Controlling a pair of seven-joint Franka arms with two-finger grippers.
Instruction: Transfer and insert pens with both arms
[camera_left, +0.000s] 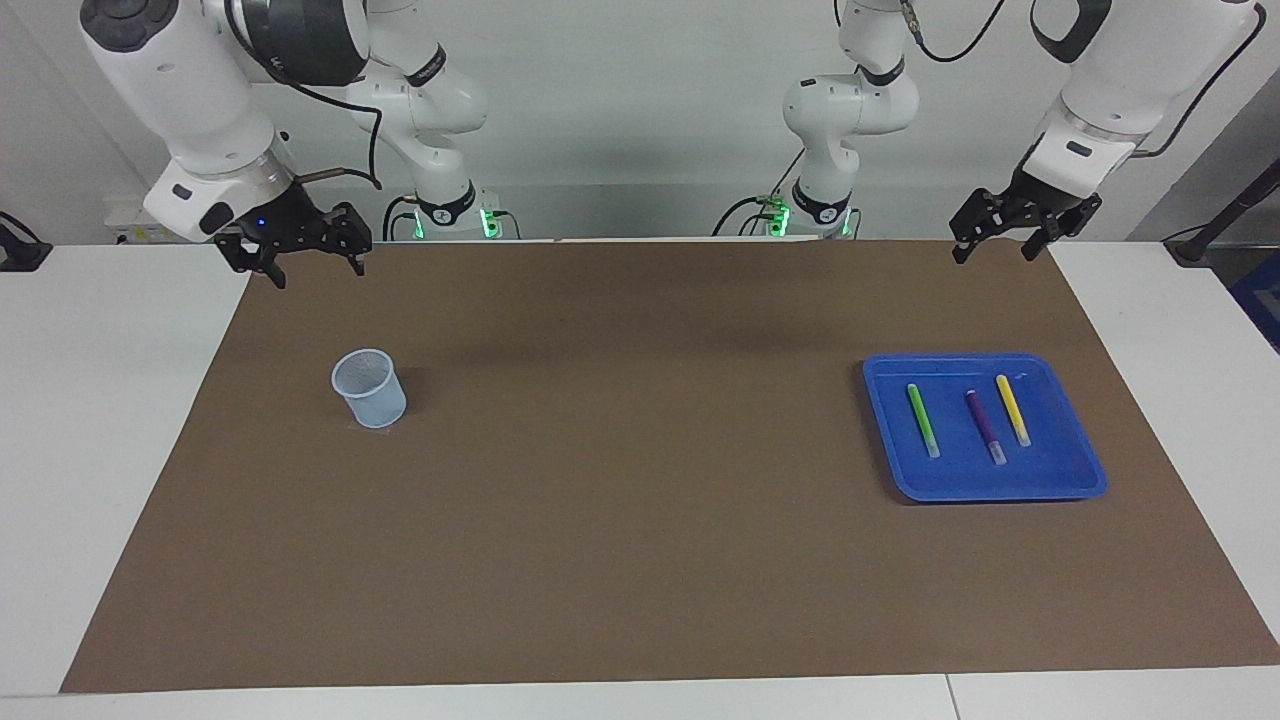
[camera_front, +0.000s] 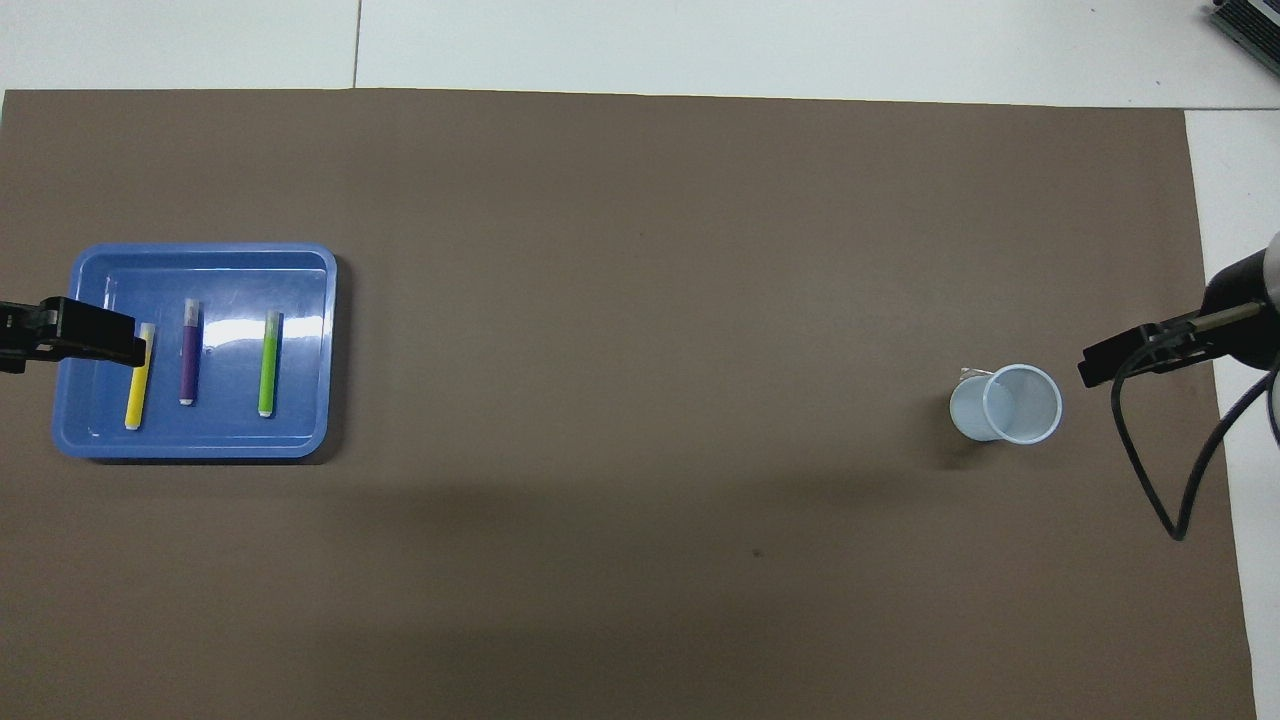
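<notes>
Three pens lie side by side in a blue tray (camera_left: 1085, 470) toward the left arm's end of the table: green (camera_left: 922, 420), purple (camera_left: 984, 425) and yellow (camera_left: 1012, 410). The overhead view shows them too: green (camera_front: 268, 365), purple (camera_front: 189, 355), yellow (camera_front: 137, 385), in the tray (camera_front: 300, 280). My left gripper (camera_left: 992, 250) hangs open and empty, high over the middle of the mat's side at the left arm's end, well above the tray. My right gripper (camera_left: 315, 270) hangs open and empty over the middle of the mat's side at the right arm's end, apart from the cup.
A pale blue cup (camera_left: 370, 388) stands upright on the brown mat (camera_left: 640, 480) toward the right arm's end; it also shows in the overhead view (camera_front: 1010, 403). A black cable (camera_front: 1160, 490) loops down from the right arm beside the cup.
</notes>
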